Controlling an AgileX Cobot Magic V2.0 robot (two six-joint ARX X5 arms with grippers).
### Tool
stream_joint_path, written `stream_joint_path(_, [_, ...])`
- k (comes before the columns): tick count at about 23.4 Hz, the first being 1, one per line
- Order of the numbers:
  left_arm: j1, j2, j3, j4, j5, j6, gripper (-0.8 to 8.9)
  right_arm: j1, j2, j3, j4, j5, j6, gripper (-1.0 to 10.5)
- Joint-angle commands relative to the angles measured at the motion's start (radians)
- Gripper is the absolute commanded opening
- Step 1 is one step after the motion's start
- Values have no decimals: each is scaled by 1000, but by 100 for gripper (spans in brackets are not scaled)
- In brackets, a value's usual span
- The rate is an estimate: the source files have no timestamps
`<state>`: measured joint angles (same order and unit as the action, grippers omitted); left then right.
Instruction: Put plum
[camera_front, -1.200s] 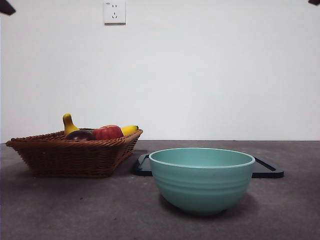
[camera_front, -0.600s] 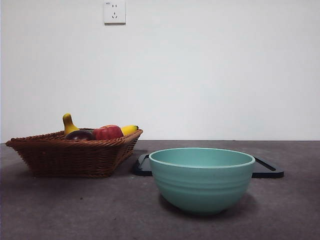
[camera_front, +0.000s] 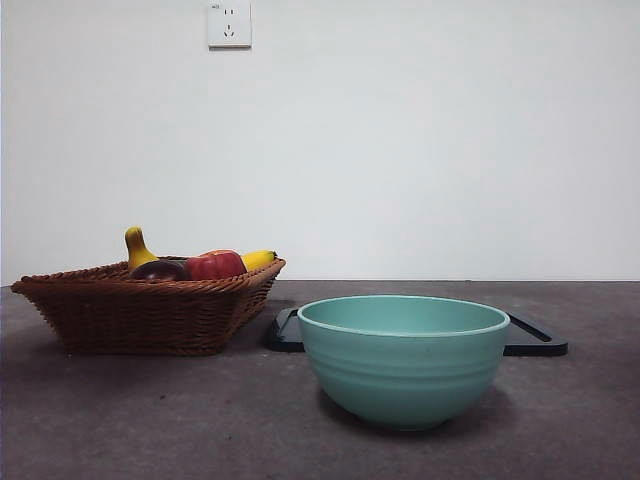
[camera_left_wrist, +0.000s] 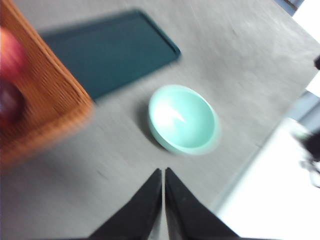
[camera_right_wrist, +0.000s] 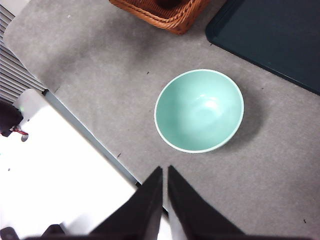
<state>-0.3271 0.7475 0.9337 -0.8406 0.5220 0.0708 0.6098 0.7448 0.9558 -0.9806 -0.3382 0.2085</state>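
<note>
The plum (camera_front: 158, 269), dark maroon and nearly black, lies inside the brown wicker basket (camera_front: 150, 315), its top just showing above the woven rim in the front view; in the blurred left wrist view it appears as a dark round shape (camera_left_wrist: 10, 102) within the basket's wall (camera_left_wrist: 47, 95). Right beside it, touching or nearly so, sits the red apple (camera_front: 214, 265), and behind both a yellow banana (camera_front: 138, 247) rises at one end, with its other end (camera_front: 258, 259) showing past the apple. The basket stands on the grey table (camera_front: 150, 420), toward the side the front view shows at its left. Just beside the basket lies a flat dark tray (camera_front: 535, 338), partly hidden by a light green bowl (camera_front: 403, 358) that stands nearer the table's front edge and holds nothing. The right wrist view shows this bowl (camera_right_wrist: 199, 110) from above, a corner of the basket (camera_right_wrist: 165, 12) and the tray (camera_right_wrist: 270, 35) beyond it. The left claw (camera_left_wrist: 163, 172) hangs high above the table near its front edge, jaws pressed together and holding nothing. The right claw (camera_right_wrist: 165, 170) hangs likewise over the table's front edge, jaws closed to a thin slit, empty. A white wall socket (camera_front: 229, 24) sits on the wall behind.
</note>
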Motion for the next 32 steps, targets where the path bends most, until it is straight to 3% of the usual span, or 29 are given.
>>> stream_joint_path(1, [54,-52,7,155,-91,45,8,10,5,16,8,-2,-11,5])
stream_joint_path(6, [217,-249,-173,609,-336,48,8,10,5,16,8,-2,-11,5])
stream_joint_path(10, [289,-435,-439,820,-536,47,8,10,5,16,8,-2,-11,5])
stream_joint_path(20, [334,-660,-752,832,-561,29,8,10,5,16,8,-2,-11,5])
stream_joint_path(32, [334,-745,-882,768,-561,14,8,10,5,16,8,-2,-11,5])
